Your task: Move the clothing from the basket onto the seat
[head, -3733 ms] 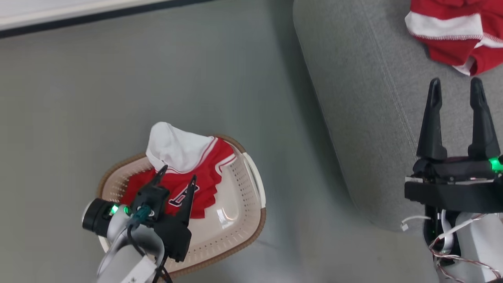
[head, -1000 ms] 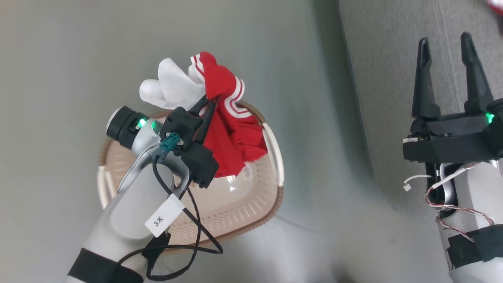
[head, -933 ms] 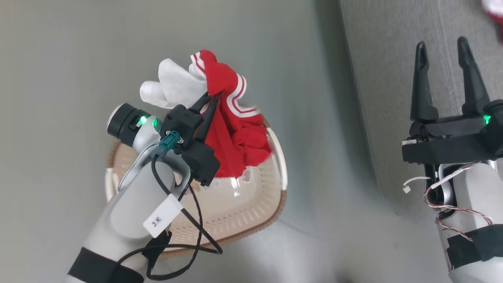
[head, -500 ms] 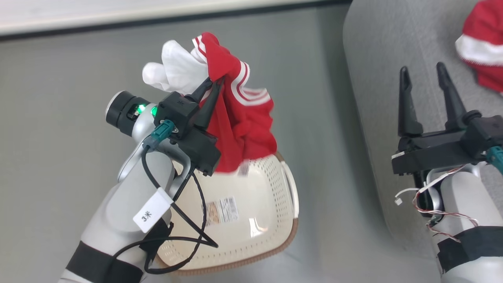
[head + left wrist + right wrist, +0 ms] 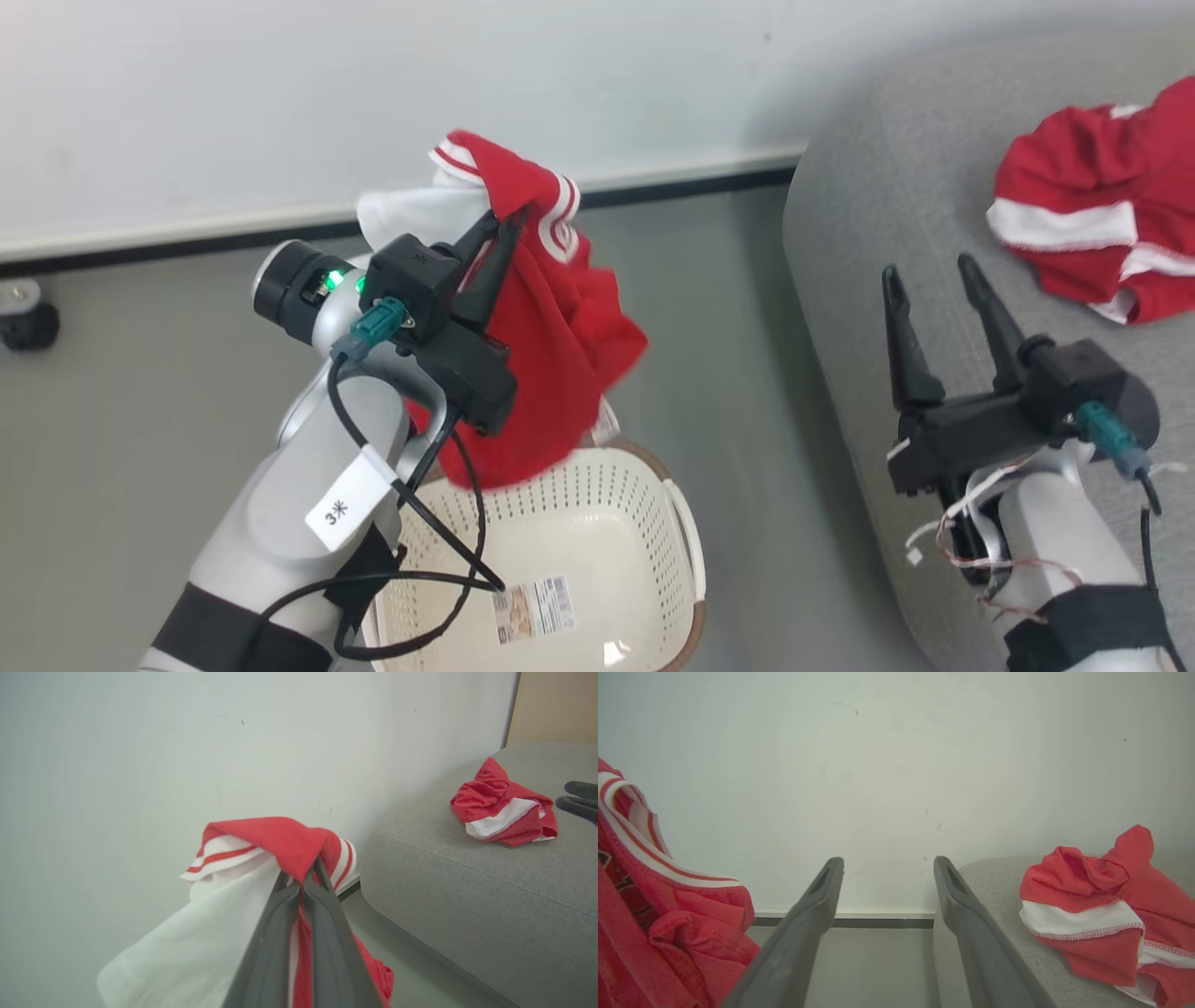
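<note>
The grey seat (image 5: 859, 308) takes up the right side, and one red-and-white garment (image 5: 1092, 233) already lies crumpled on it, well apart from the basket; the floor (image 5: 140, 420) and the pale wall (image 5: 280, 93) make up the rest, the wall now in the head view because the camera has tilted up, not because anything on the floor moved. The cream basket (image 5: 607, 485) stands on the floor to the left of the seat; a few seconds ago the jersey lay heaped inside it, and now its bottom is bare except for a printed sticker (image 5: 532, 607). The jersey (image 5: 551, 345) has been lifted out; it hangs in the air above the basket's far rim, its hem low enough that I cannot tell whether it quite clears the rim. The left jaws, open over the heap before, are now pinched narrow on a fold near the striped trim, red and white cloth spilling to either side; the right jaws stand wide over the seat's front edge, holding nothing, as they did a second ago. By my reading the basket is emptied; what remains is to carry the jersey across to the seat and let go.
</note>
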